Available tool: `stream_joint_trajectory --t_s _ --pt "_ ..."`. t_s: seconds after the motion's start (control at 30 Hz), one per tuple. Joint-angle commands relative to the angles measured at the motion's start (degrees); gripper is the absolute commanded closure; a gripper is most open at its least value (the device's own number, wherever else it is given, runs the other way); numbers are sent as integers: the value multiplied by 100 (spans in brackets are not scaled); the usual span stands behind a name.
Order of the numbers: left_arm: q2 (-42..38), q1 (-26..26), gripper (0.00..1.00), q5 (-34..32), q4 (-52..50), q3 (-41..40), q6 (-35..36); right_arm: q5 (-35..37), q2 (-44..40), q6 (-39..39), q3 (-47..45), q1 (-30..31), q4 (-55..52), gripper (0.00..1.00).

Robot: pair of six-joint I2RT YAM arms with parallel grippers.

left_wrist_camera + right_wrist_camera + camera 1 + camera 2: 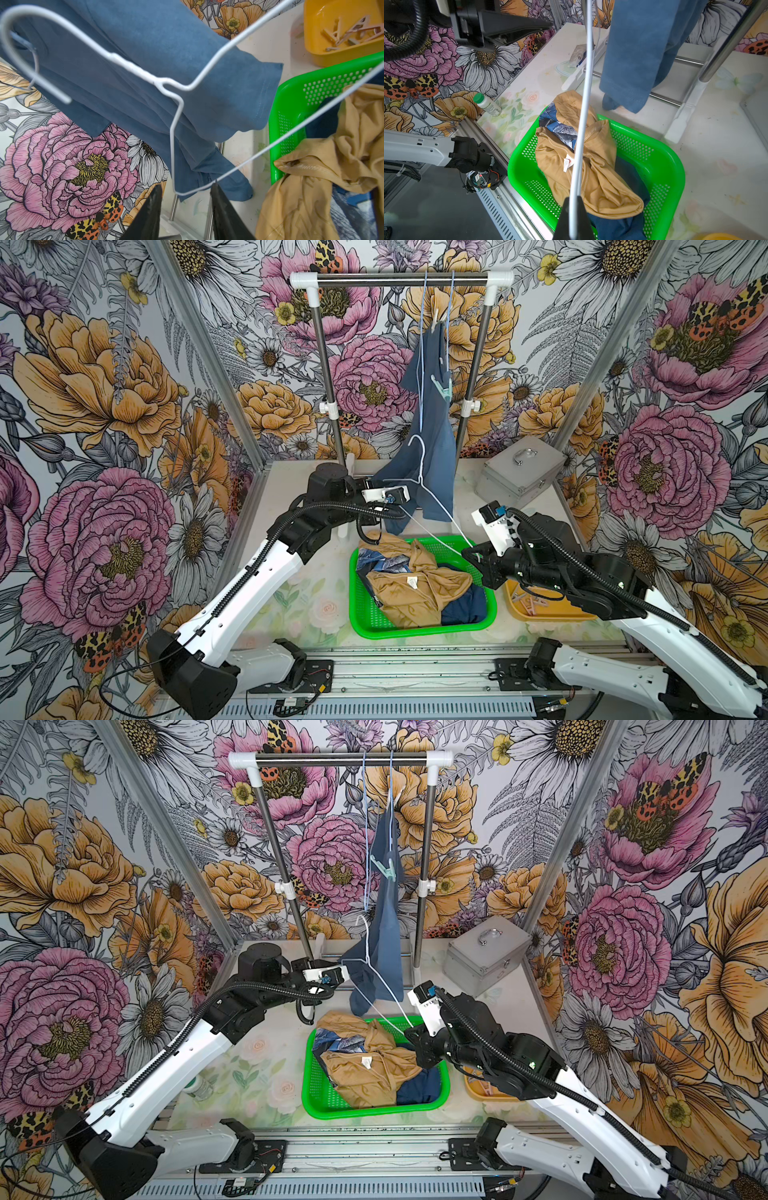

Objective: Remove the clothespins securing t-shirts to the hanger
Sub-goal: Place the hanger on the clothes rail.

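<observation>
Clenches right fingers (pixel 566 218) on white hanger (pixel 133 66), arm bent low; holds left fingers (pixel 149 214) apart; leaves slate-blue t-shirt (pixel 428 448) pinned by mint clothespin (pixel 442 387).

The white hanger (pixel 368 959) ended in the closed jaws of the right gripper (pixel 411 1031); the slate blue t-shirt (pixel 386 915) hung just beyond them.

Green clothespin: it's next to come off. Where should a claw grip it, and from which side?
Probably pinch the green clothespin across its two splayed prongs, coming from the front: they stick out free of the blue shirt, while its other end bites the cloth.
</observation>
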Motion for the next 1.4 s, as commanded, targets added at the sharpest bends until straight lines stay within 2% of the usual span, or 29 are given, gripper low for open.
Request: stream_joint_trajectory --t_s 0.0,0.1,0.23,0.43,0.6,0.77,0.93,1.37 --pt "-194 74 53 174 96 -15 -248 282 42 -140 281 67 92 100" --pt "-247 163 48 291 97 51 -630 430 112 -152 322 159 122 100" --pt "-168 384 40 510 96 410 -1761 726 289 -147 332 377 345 100" --pt "0 751 39 976 292 806 -3370 1485 775 126 526 741 930 100" --pt "114 1169 38 1091 937 832 -4717 2007 1155 350 757 946 1226 100" --pt "58 1539 38 1038 2349 340 -5948 2673 1472 643 952 1202 1574 100" --pt "377 1711 38 937 2434 683 -6287 3212 1891 674 1249 1409 1834 100" --pt "1262 1801 37 895 3083 1586 -7025 3729 3000 615 2542 1417 2087 100"
